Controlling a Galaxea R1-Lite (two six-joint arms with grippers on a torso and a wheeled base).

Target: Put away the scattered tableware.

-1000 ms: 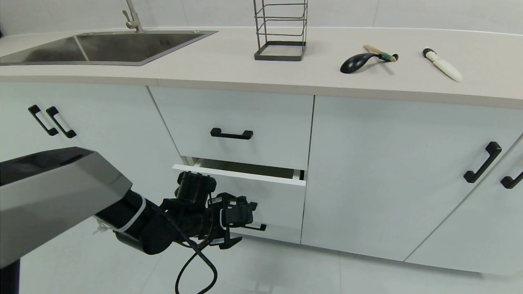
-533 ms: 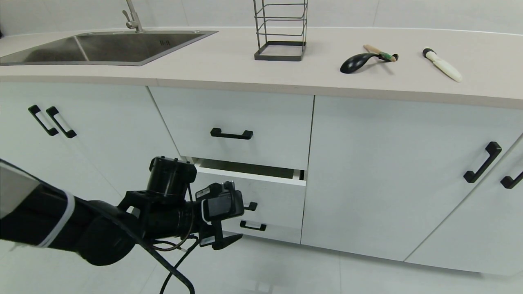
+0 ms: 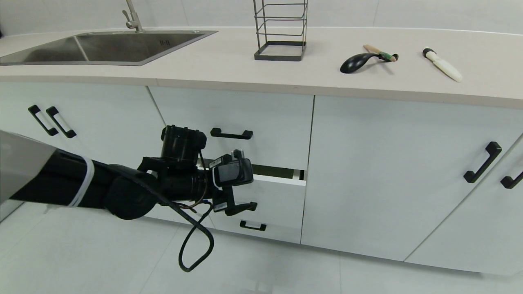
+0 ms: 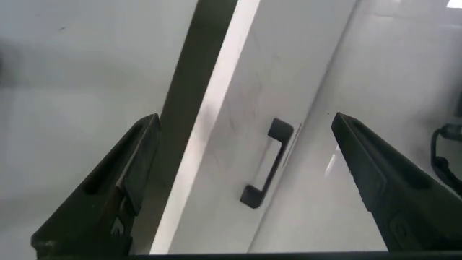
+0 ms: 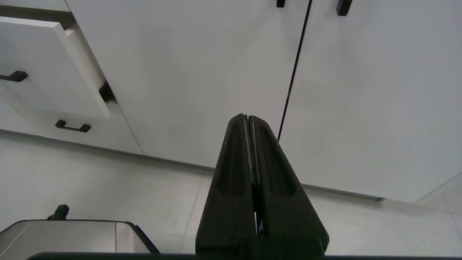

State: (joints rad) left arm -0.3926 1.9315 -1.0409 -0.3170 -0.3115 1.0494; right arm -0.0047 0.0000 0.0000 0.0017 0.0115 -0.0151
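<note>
Looking from the head view: drawer (image 3: pixel 278 198) partly open, left gripper (image 3: pixel 244 182) before its front, black spoon (image 3: pixel 354 62) and white knife (image 3: pixel 443 66) out on the countertop (image 3: pixel 229 67). Left wrist: fingers (image 4: pixel 108 195) spread, drawer handle (image 4: pixel 263 172) framed between, untouched. Right wrist: right gripper (image 5: pixel 249 173) pressed together, empty. I judge we're opening the drawer; next, clamp that handle, pull.

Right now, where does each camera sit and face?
Head: up high, looking down over the counter; left arm shows.
Left wrist: on the left arm, faces the open drawer between spread left fingers.
Right wrist: on the right arm, faces cabinet doors and floor past shut right fingers.
Shared: all three show that drawer.
</note>
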